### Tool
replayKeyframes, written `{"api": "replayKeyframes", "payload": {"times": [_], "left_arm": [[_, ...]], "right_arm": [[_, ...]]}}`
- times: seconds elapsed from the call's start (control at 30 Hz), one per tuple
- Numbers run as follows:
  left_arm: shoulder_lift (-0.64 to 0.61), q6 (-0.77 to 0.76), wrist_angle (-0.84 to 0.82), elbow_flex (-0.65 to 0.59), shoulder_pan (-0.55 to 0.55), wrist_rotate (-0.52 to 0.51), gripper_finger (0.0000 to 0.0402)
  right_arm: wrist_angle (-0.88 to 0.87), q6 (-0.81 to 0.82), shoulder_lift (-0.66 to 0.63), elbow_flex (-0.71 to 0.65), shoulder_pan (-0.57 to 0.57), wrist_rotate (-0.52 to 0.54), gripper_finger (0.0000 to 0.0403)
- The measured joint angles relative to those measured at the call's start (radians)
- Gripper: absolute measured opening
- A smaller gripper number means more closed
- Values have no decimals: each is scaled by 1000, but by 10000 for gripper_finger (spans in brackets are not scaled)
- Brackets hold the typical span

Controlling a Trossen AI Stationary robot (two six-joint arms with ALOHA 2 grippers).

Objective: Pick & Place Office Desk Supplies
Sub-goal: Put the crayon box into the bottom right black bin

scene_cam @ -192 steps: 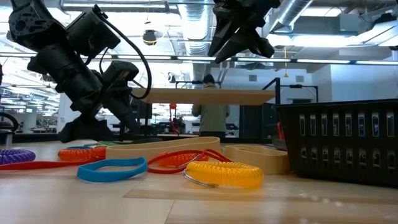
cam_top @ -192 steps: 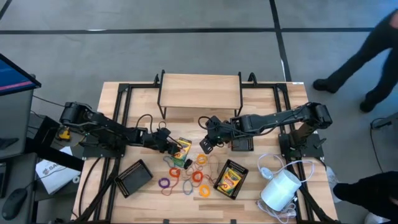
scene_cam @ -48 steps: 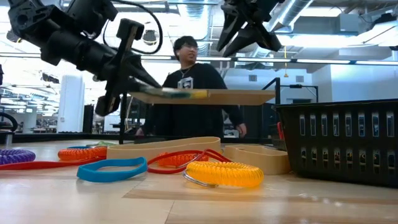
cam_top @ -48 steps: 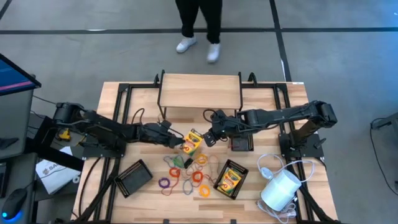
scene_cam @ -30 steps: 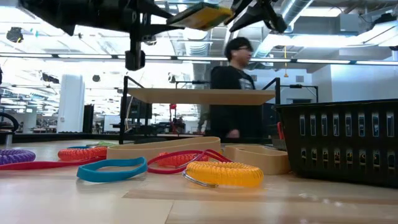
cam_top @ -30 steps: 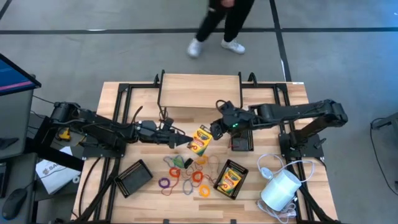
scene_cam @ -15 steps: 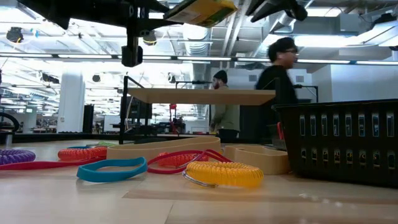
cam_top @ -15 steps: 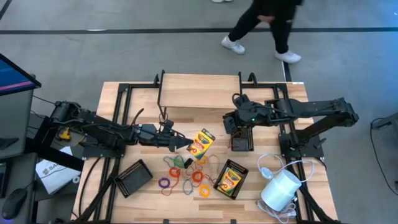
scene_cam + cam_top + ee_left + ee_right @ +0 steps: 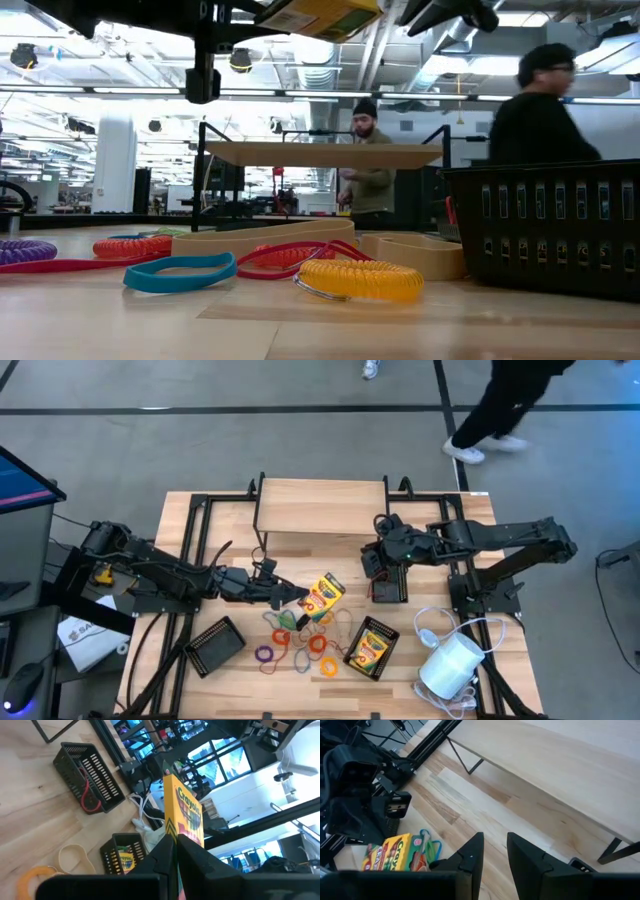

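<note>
Left gripper [image 9: 296,595] pinches my crayon box [image 9: 321,596] up high so I can carry it.

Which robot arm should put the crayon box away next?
Probably the left. Its tool is already shut on the crayon box, holding it up above the loops. The right tool holds nothing and hangs over the black tray.

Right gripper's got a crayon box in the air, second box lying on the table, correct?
Wrong arm. The left gripper holds the lifted crayon box, as the high and left wrist views show. The right gripper holds nothing, open by the mesh tray. The second box lies in a basket, not directly on the table.
</note>
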Motion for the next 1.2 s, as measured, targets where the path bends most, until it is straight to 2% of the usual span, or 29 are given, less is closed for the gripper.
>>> {"api": "replayKeyframes", "payload": {"times": [0.3, 0.63, 0.9, 1.03, 1.2], "left_arm": [[29, -10, 3, 12, -22, -13, 9], [289, -28, 6, 234, -53, 23, 2], [412, -57, 8, 326, -52, 97, 0], [427, -72, 14, 338, -57, 100, 0], [425, -76, -12, 337, -37, 137, 0]], "right_arm": [[-2, -12, -3, 0, 10, 0, 84], [-84, 38, -2, 0, 15, 2, 84], [-205, 154, -7, 0, 76, 111, 84], [-258, 212, -26, 1, 102, 159, 84], [-277, 229, -39, 1, 108, 167, 84]]}}
